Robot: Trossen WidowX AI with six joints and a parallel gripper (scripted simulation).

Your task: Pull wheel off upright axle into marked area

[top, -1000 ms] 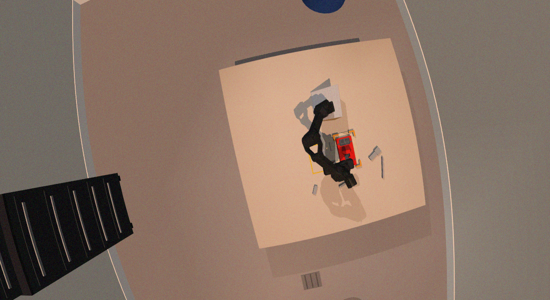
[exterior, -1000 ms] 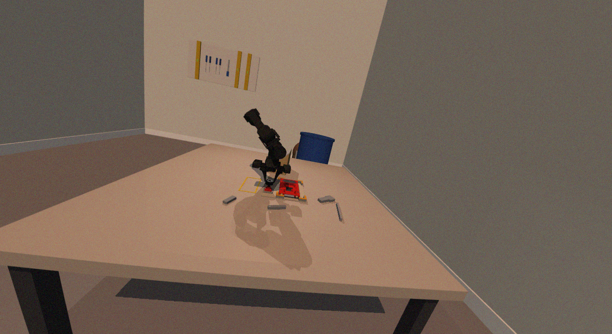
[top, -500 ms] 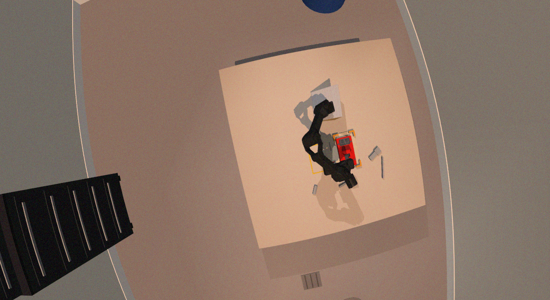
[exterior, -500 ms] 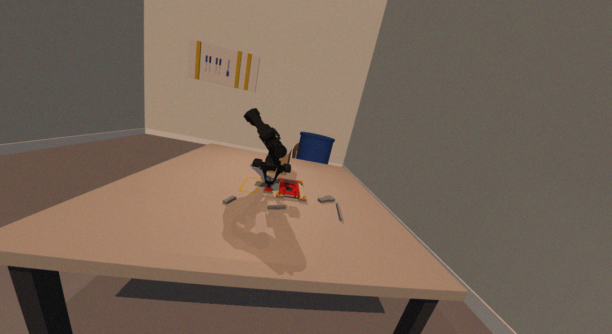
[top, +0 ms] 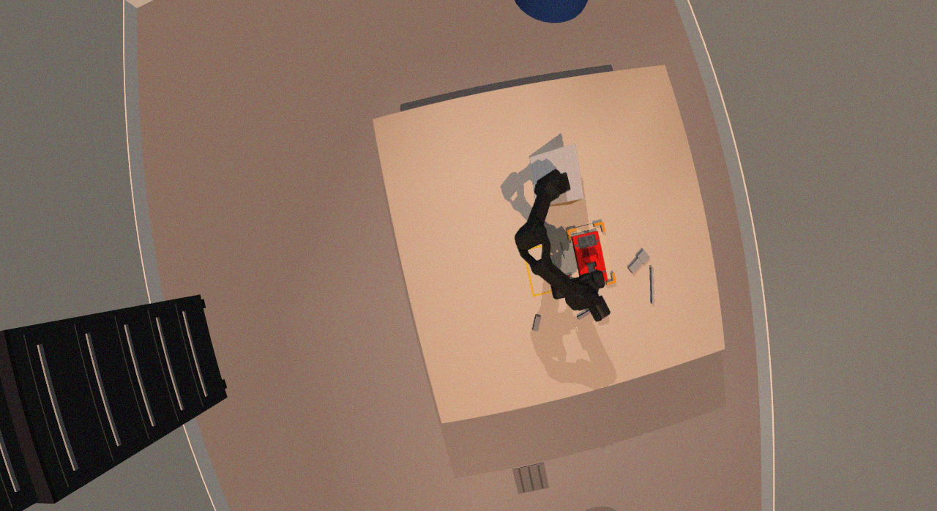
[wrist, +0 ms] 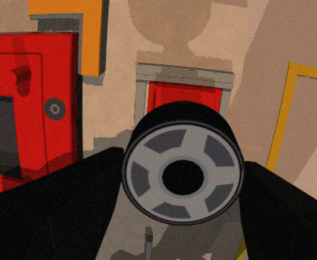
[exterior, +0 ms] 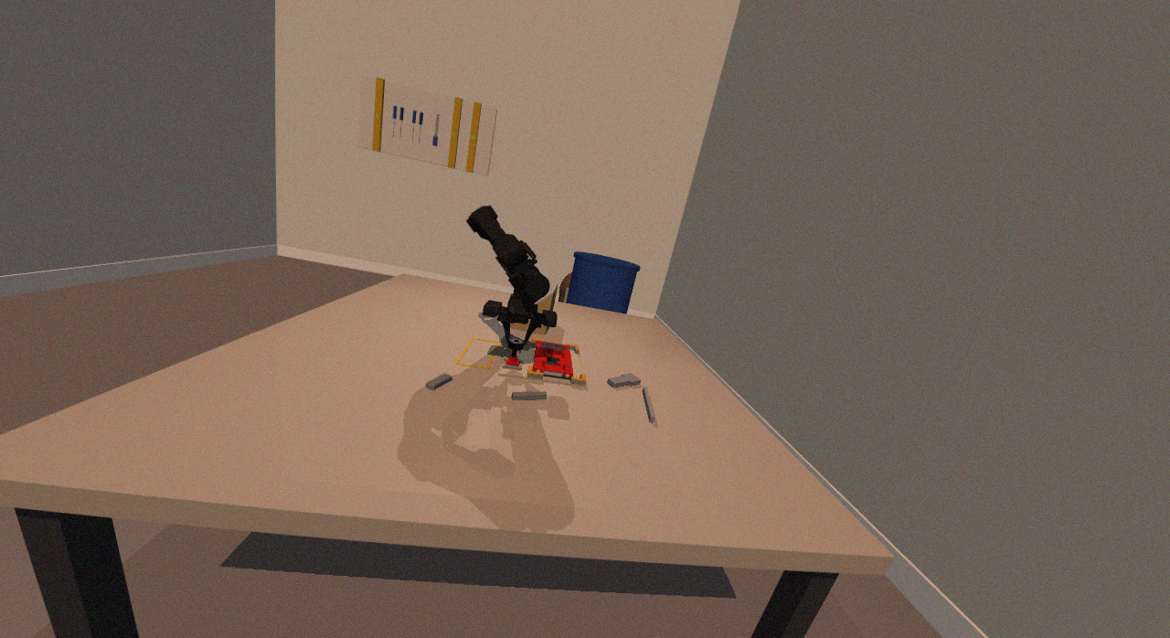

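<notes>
My gripper [exterior: 515, 345] [wrist: 183, 167] is shut on the wheel [wrist: 219, 170], a black tyre with a grey five-spoked face, gripped at opposite sides. The wheel is held level above a small red base [exterior: 512, 362] [wrist: 187, 94] with a grey frame around it. The hub hole looks dark; the axle is hidden, so I cannot tell whether its tip is still inside the wheel. The marked area, a yellow outline [top: 530, 278] [exterior: 474, 366] [wrist: 281, 115], lies to the right of the wheel in the wrist view. In the top view the arm hides the wheel.
A red housing [top: 579, 253] [exterior: 539, 360] [wrist: 62, 137] with orange corner brackets [wrist: 92, 43] stands close beside the base, opposite the outline. Loose grey pieces [top: 536, 322] [exterior: 439, 381] [exterior: 529, 396] [exterior: 623, 380] and a thin bar [top: 651, 285] [exterior: 647, 405] lie around on the table.
</notes>
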